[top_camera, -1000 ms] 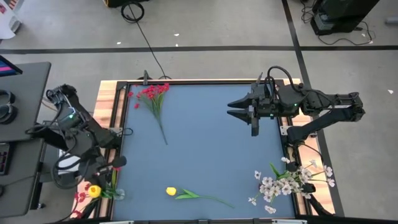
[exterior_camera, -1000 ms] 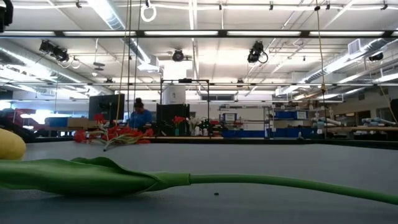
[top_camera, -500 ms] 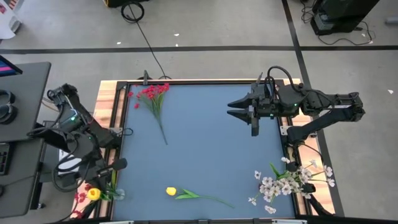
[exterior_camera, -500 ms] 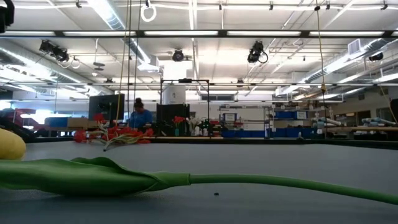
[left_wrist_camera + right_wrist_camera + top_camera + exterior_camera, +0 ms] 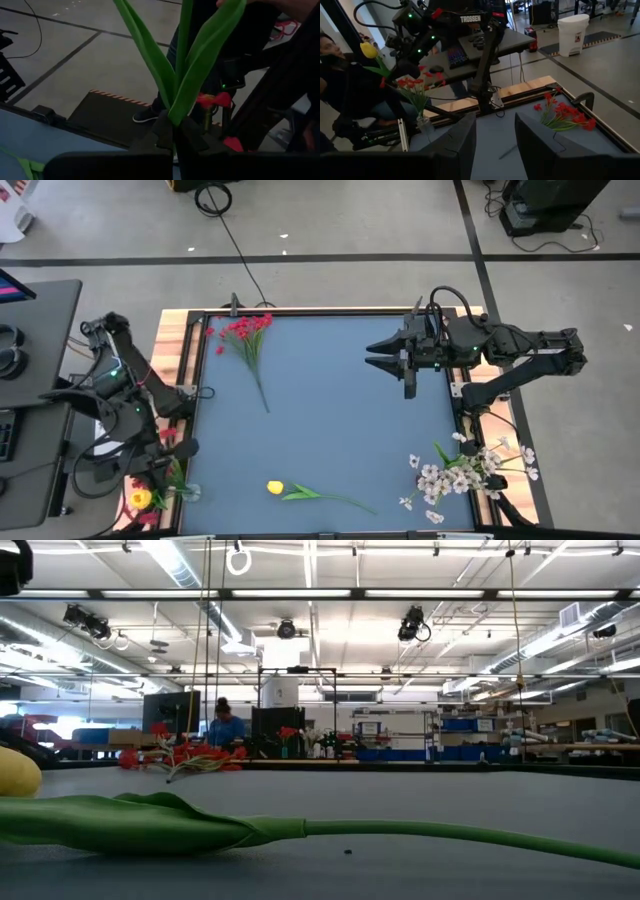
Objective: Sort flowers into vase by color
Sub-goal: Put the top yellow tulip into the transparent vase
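My left gripper [image 5: 172,458] is shut on a yellow tulip [image 5: 135,498] at the table's near left corner, beside a clear vase [image 5: 188,492] that holds red flowers [image 5: 412,85]. My right gripper [image 5: 385,355] is open and hovers over the far right part of the table; nothing is between its fingers [image 5: 465,137]. A second yellow tulip [image 5: 276,488] lies flat on the table near its near edge. A red blossom cluster [image 5: 240,330] lies flat at the far left. White blossom sprays [image 5: 462,470] sit at the near right corner. My left gripper pinches the tulip's green stem and leaf base [image 5: 172,117] between its two fingers. The long leaves [image 5: 200,55] rise away from the fingers. The tulip is lifted clear of the table, and its yellow blossom [image 5: 368,50] stands above the red flowers in the vase.
A wooden rim [image 5: 170,350] frames the blue table top. A person sits behind the left arm at a desk with a keyboard [image 5: 457,55]. Between the red cluster and the lying tulip the blue surface [image 5: 330,430] is bare.
My left gripper has moved with the tulip toward the table's near left corner. The yellow blossom now sits a little farther left and nearer the near edge than a second ago. My right arm has kept still.
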